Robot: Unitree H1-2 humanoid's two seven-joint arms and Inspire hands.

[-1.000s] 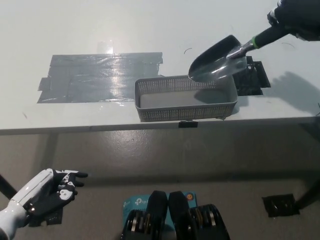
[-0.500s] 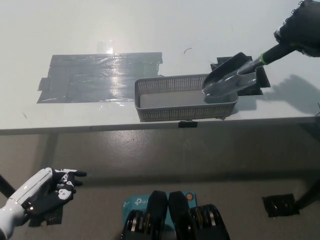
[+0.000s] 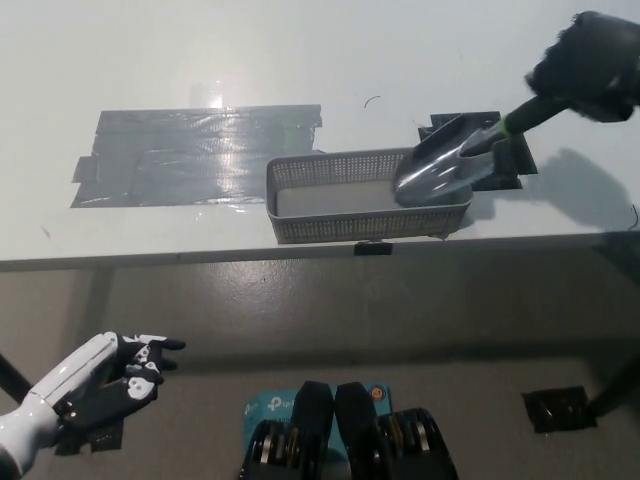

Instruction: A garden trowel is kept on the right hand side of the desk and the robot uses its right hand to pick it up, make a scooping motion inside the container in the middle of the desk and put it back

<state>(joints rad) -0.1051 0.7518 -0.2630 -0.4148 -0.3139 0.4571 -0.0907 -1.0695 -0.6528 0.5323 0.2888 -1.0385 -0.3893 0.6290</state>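
A garden trowel (image 3: 447, 160) with a grey metal blade and a black handle with a green ring is held by my black right hand (image 3: 590, 80), which is shut on the handle at the upper right. The blade tilts down into the right end of the grey mesh container (image 3: 300, 225) at the middle of the desk near its front edge. My white left hand (image 3: 95, 385) rests low at the lower left, below the desk, fingers apart and holding nothing.
A large patch of grey tape (image 3: 190, 155) lies on the desk left of the container. A black tape patch (image 3: 505, 155) lies behind the trowel at the right. The desk's front edge (image 3: 200, 255) runs across the middle.
The trowel blade has swung from above the container's back rim down to its right end and now dips inside it. The right hand moved slightly down. The left hand barely moved.
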